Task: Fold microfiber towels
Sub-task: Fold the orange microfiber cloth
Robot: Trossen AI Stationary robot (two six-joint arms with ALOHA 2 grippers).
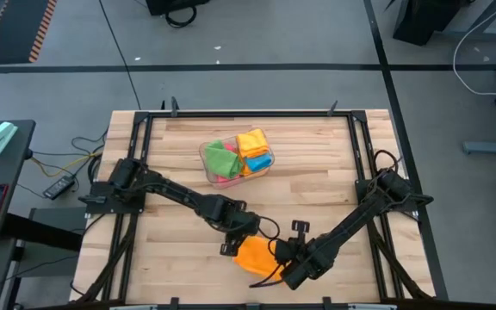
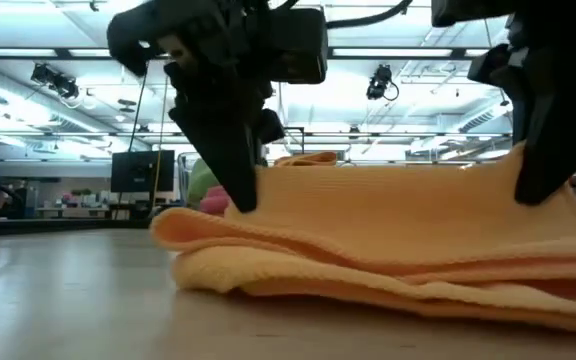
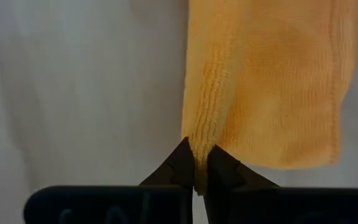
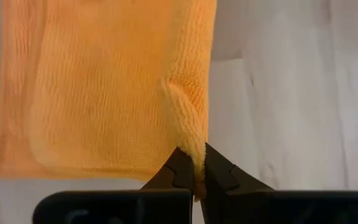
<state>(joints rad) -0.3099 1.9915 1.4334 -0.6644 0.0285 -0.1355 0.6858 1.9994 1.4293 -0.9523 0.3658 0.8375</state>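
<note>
Pinching orange towel: left end effector, right end effector, both clamped.

Wooden table with orange towel and clear bin.

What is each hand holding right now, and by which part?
Both hold the orange microfiber towel: the left hand is shut on a bunched edge, and the right hand pinches a fold of its opposite edge.
</note>
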